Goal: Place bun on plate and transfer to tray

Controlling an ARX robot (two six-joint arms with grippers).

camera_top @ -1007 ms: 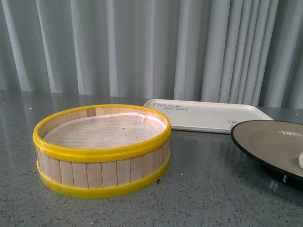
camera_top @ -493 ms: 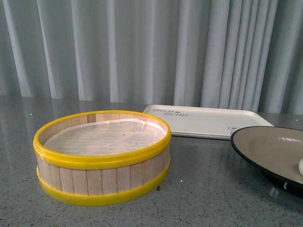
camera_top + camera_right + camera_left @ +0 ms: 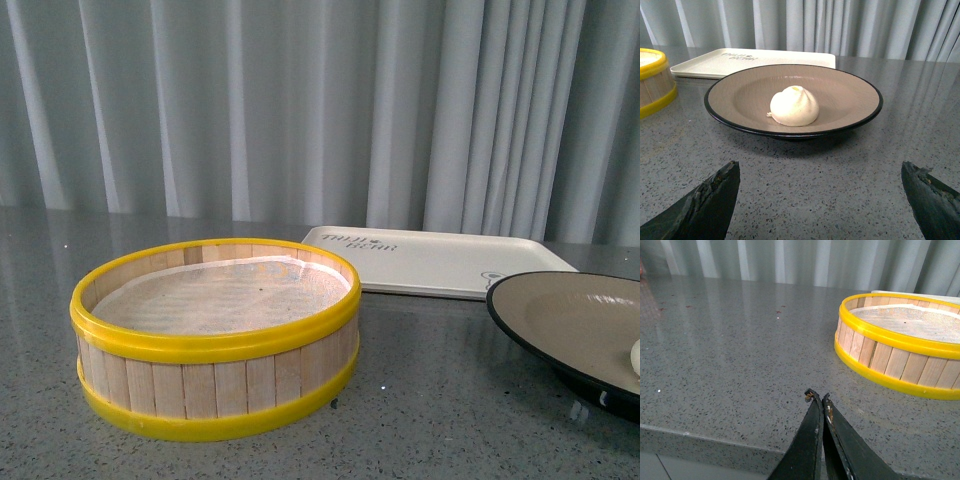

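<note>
The white pleated bun (image 3: 794,105) sits in the middle of the black-rimmed beige plate (image 3: 850,95); in the front view only a sliver of the bun (image 3: 635,356) shows at the right edge, on the plate (image 3: 560,310). The cream tray (image 3: 430,260) lies flat behind the plate, and its near corner (image 3: 705,64) shows in the right wrist view. My right gripper (image 3: 820,172) is open, its fingers spread wide on the near side of the plate, apart from it. My left gripper (image 3: 816,396) is shut with nothing in it, low over the counter's front edge.
A yellow-rimmed wooden steamer basket (image 3: 215,335) lined with white paper stands on the grey speckled counter (image 3: 430,400), left of the plate, and it also appears as basket (image 3: 900,345). Grey curtains hang behind the counter.
The front view has tilted up a little, so the basket, tray and plate sit lower in the picture. Nothing on the counter has moved.
</note>
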